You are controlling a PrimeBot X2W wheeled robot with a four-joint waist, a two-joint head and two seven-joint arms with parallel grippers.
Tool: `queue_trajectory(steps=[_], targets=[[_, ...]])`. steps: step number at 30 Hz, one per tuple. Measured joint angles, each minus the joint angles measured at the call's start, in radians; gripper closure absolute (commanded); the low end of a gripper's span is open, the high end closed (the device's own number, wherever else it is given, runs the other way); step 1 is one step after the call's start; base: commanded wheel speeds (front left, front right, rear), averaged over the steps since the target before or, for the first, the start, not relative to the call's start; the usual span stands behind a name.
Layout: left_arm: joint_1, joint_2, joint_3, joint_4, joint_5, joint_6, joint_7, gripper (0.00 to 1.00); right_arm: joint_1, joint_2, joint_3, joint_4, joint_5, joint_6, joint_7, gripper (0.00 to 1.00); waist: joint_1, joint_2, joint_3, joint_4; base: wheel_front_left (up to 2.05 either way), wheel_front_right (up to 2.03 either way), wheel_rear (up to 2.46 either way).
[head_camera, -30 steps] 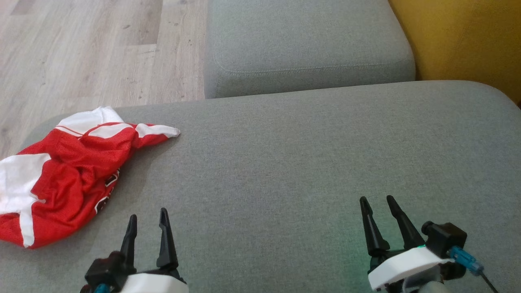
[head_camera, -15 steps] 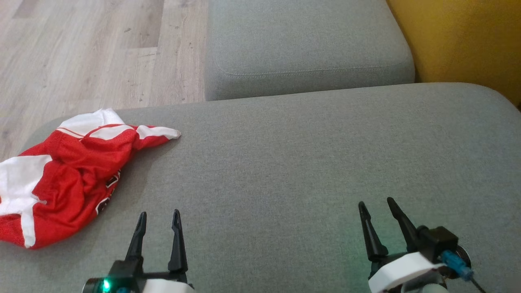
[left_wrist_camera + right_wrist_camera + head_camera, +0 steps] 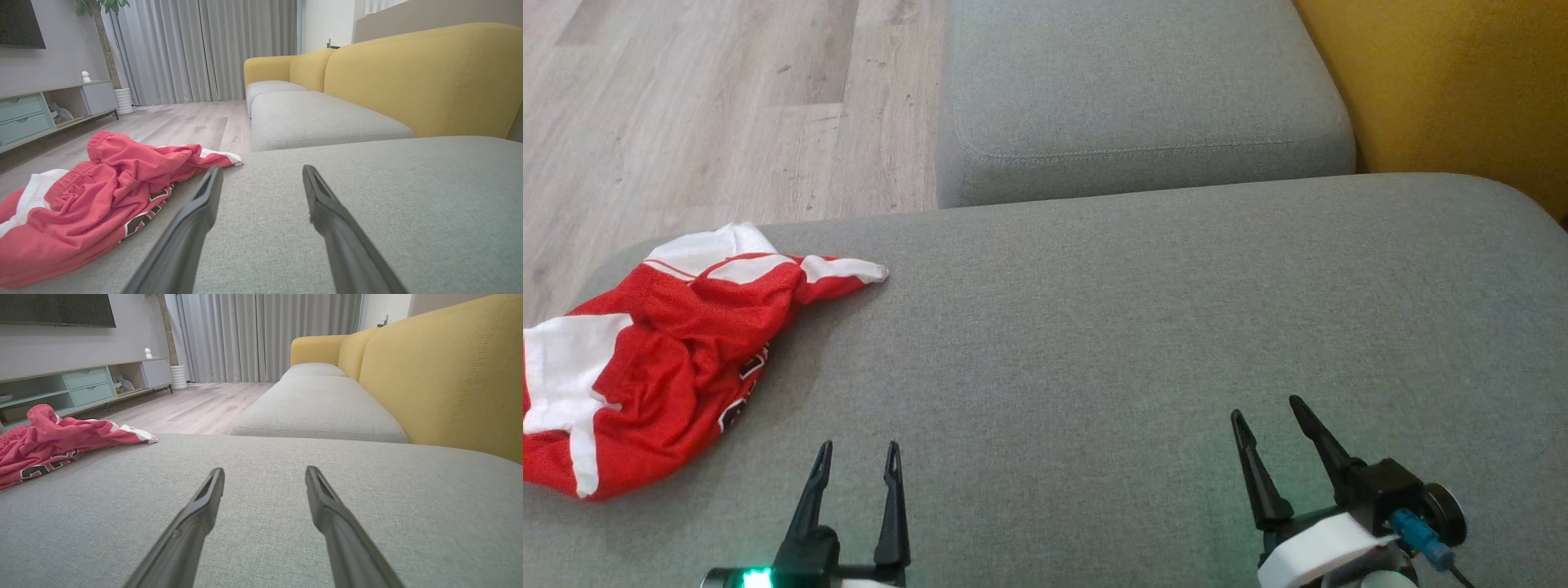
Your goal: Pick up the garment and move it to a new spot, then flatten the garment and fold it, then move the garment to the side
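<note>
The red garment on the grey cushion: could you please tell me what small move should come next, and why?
Probably move the left claw left toward the red garment: it lies crumpled and untouched at the left end of the cushion, and that open claw is nearer.

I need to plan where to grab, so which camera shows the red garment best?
The head view: it shows the red garment from above, nearly its whole crumpled outline. The left wrist view shows the garment close but side-on and cropped; the right wrist view catches part at far left.
</note>
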Motion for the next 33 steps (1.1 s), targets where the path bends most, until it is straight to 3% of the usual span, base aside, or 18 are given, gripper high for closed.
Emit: queue_trajectory(steps=[20, 33], targets=[[0.0, 0.001, 0.004, 0.032, -0.001, -0.001, 0.0, 0.0, 0.003, 0.0, -0.014, 0.001, 0.0, 0.0, 0.0, 0.0, 0.0, 0.0, 0.003, 0.036, 0.0, 0.0, 0.0], [-0.001, 0.002, 0.026, 0.021, -0.001, -0.001, 0.0, 0.0, 0.003, 0.0, 0.011, -0.016, 0.002, 0.0, 0.0, 0.0, 0.0, 0.0, 0.025, 0.155, 0.0, 0.0, 0.0]])
